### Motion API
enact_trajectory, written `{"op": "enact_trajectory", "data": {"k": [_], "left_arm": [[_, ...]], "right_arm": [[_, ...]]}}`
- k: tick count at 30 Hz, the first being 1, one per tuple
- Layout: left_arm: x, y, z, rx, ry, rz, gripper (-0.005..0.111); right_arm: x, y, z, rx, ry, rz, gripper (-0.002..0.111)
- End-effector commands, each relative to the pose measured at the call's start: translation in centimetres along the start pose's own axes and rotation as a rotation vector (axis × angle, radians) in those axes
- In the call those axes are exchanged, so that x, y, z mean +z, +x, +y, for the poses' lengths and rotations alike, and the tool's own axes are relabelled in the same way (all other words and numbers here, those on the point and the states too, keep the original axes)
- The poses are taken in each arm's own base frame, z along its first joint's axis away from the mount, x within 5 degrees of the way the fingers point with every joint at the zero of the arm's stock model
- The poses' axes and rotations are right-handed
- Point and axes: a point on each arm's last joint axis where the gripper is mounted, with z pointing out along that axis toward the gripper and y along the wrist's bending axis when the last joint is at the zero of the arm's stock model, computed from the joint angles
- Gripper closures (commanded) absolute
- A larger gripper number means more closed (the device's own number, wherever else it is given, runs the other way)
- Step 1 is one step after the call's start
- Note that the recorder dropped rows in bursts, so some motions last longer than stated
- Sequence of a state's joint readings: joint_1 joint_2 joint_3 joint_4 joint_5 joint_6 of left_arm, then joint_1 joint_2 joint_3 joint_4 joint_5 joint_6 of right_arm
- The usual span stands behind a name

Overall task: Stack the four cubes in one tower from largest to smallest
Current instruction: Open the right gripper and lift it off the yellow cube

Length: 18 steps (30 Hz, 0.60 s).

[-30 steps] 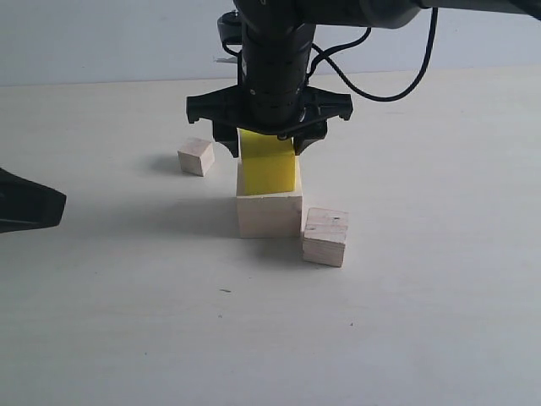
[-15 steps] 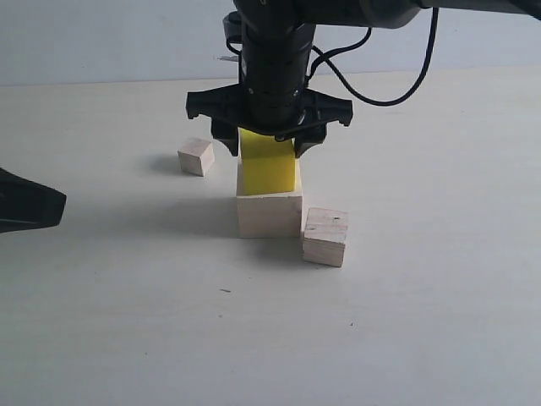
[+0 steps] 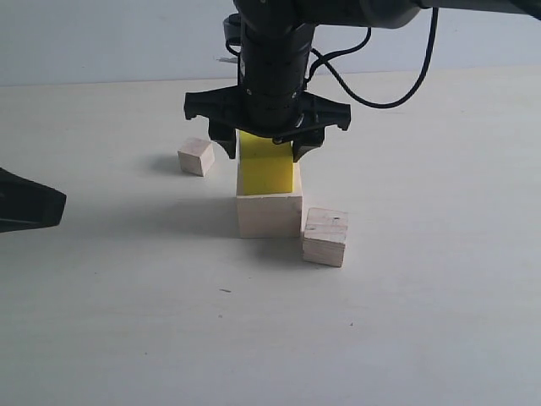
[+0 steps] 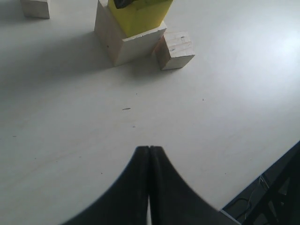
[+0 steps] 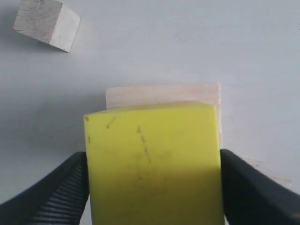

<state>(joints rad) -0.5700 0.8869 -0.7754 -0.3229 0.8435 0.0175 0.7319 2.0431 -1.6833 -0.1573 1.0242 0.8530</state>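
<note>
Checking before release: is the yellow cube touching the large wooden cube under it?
Touching. In the exterior view the yellow cube sits flat on the large wooden cube, no gap between them.

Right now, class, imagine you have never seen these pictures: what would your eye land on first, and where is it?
The bright yellow cube stands out, sitting on the large wood cube at centre with the right claw closed on its sides from above. A medium wood cube lies close beside that base, and a small wood cube sits apart, farther back.
</note>
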Motion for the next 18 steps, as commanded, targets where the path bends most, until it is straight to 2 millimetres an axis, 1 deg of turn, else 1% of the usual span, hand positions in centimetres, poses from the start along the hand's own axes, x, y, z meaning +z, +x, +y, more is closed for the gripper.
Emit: {"op": "enact_trajectory", "data": {"k": [1,7,11,14,18], "left_arm": [[-0.1,0.0,0.0,0.001,0.002,-0.016,0.107],[-0.1,0.0,0.0,0.001,0.002,-0.016,0.107],[-0.1,0.0,0.0,0.003,0.002,-0.016,0.107],[-0.1,0.0,0.0,0.003,0.002,-0.016,0.107],[-0.1,0.0,0.0,0.005,0.000,-0.016,0.107]], "right_arm": [[0.0,0.1,0.0,0.002,0.005,0.002,0.038],[0.0,0.1,0.0,0.002,0.005,0.002,0.038],[-0.4,0.0,-0.1,0.001,-0.001,-0.004,0.038],[-1.2,-0.1,-0.1,0.002,-0.013,-0.016,0.038],[-2.7,-0.2,-0.3,-0.016,-0.031,-0.038,0.038]]}}
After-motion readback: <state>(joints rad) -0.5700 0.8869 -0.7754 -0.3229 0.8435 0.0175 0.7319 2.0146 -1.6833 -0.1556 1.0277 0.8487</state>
